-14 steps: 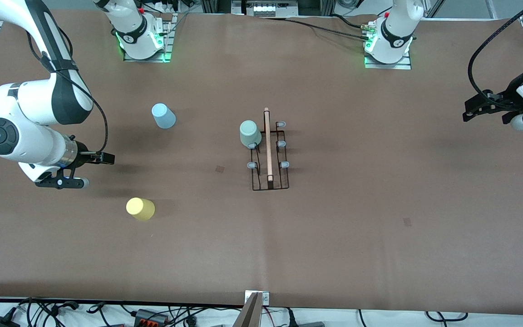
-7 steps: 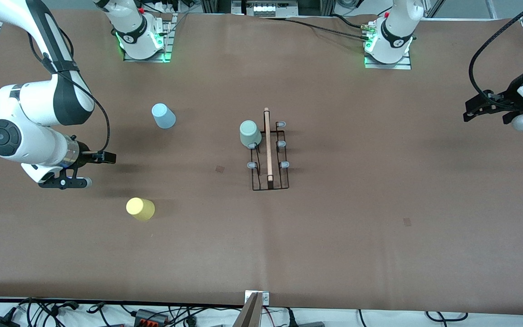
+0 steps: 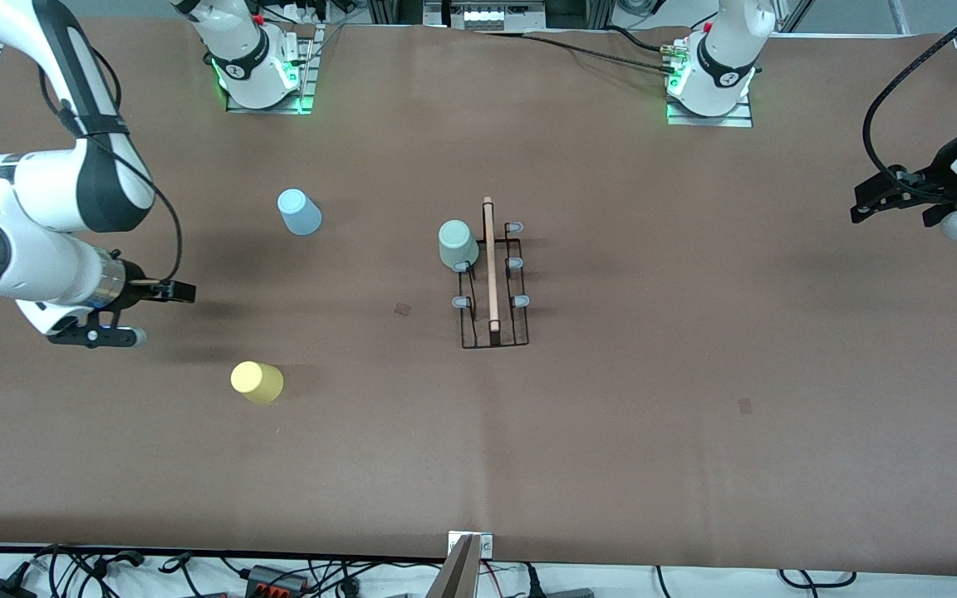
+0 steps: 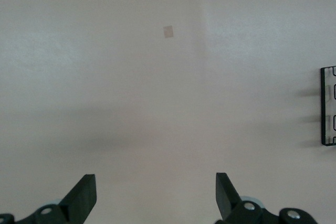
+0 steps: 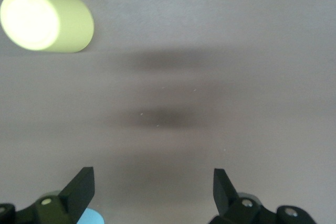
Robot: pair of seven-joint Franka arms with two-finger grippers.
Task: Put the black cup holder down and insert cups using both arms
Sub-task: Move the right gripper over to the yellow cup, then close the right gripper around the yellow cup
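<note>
The black cup holder (image 3: 491,282) stands mid-table, its wooden rod handle on top. The pale grey-green cup (image 3: 457,244) sits on one of its pegs. The light blue cup (image 3: 299,211) and the yellow cup (image 3: 256,382) stand apart on the table toward the right arm's end. My right gripper (image 3: 146,314) is open and empty over bare table beside those two cups; its wrist view (image 5: 152,187) shows the yellow cup (image 5: 47,20) and a sliver of the blue cup (image 5: 92,217). My left gripper (image 3: 861,206) is open and empty (image 4: 155,192) at the left arm's end; the holder's end (image 4: 328,106) shows at that view's edge.
The brown table cover (image 3: 611,432) has small square patches (image 3: 745,405) (image 3: 402,309). The arm bases (image 3: 262,71) (image 3: 711,79) stand along the table's edge farthest from the front camera. Cables lie along the nearest edge.
The right arm has drawn its open gripper a little toward the right arm's end of the table, away from the cups. The left gripper has barely moved. The cups and holder are unmoved.
</note>
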